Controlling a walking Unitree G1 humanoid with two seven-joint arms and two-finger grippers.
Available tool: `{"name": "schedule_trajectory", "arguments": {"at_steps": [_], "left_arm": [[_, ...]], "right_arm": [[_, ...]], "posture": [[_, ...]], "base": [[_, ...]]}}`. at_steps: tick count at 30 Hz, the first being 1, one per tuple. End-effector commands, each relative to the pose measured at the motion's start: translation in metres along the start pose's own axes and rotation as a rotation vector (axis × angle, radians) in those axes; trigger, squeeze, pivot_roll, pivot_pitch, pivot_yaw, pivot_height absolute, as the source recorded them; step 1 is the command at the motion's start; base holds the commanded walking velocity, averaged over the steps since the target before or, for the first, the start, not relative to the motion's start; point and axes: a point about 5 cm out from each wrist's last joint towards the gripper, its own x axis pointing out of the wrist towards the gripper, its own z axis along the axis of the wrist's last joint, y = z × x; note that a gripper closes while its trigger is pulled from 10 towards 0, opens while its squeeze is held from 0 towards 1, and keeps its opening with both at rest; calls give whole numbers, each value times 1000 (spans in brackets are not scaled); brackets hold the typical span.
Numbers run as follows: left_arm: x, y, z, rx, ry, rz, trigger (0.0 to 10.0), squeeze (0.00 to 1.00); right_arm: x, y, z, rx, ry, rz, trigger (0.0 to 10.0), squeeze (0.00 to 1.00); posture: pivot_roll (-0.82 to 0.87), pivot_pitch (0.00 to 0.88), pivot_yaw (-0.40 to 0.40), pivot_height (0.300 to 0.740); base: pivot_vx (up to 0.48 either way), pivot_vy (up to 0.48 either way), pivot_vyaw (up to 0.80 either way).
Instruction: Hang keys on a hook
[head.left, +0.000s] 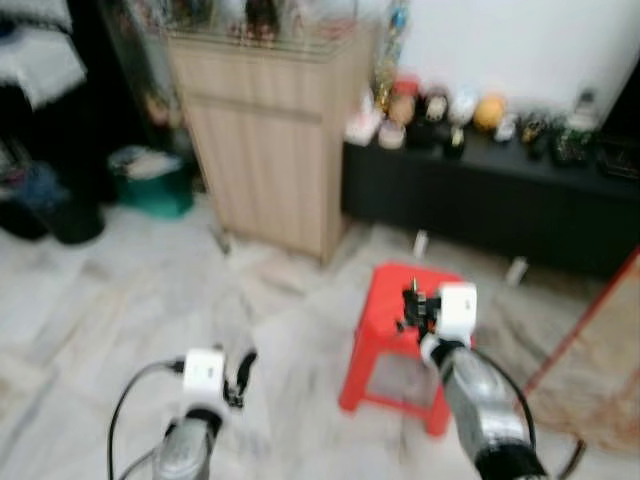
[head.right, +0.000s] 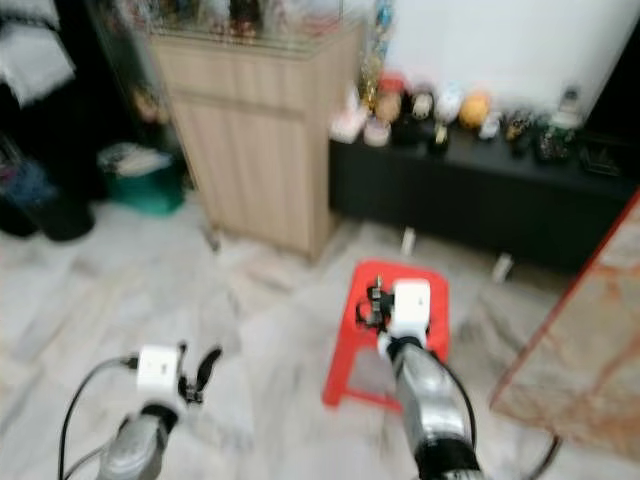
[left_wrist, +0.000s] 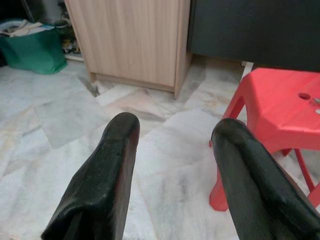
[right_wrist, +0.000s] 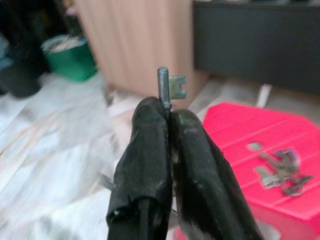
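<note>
Nearest the head camera, the right tool (head.left: 412, 305) hangs over the red plastic stool (head.left: 385, 345); the left tool (head.left: 240, 375) hovers above marble floor, left of that stool. In the left wrist view its two black fingers (left_wrist: 102, 182) stand wide apart, holding nothing. In the right wrist view the fingers (right_wrist: 150, 150) are pinched on a small grey metal key (right_wrist: 170, 87), bit poking up; loose keys (right_wrist: 280, 172) lie on the stool. The key looks light, stiff and slippery, so a firm grip on the shank suits.

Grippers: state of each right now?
Left gripper: open, holding nothing.
Right gripper: shut on a key, above the red stool.
</note>
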Motion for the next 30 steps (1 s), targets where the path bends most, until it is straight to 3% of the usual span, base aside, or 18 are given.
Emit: {"name": "schedule_trajectory", "arguments": {"at_steps": [1,5,13,19,25,30], "left_arm": [[4,-4,8,-3,-21,-48,10000,0],[7,-8,11,10,-28,-104,10000,0],[7,-19,16,8,-24,-222,10000,0],[8,-25,21,9,-17,-333,10000,0],[13,-24,28,27,-13,-409,10000,0],[15,-29,38,17,-42,-453,10000,0]], "right_arm": [[9,10,21,-25,-49,73,10000,0],[13,23,26,-52,-32,156,10000,0],[13,24,29,-50,-17,177,10000,0],[14,39,39,-71,39,307,10000,0],[10,51,66,-17,-11,438,10000,0],[-1,73,92,-6,-44,602,10000,0]], "posture": [[66,21,-52,740],[70,22,-55,740],[71,30,-52,740],[68,33,-53,740],[62,34,-51,740],[59,37,-56,740]], "base": [[0,0,0],[0,0,0],[0,0,0],[0,0,0],[0,0,0],[0,0,0]]}}
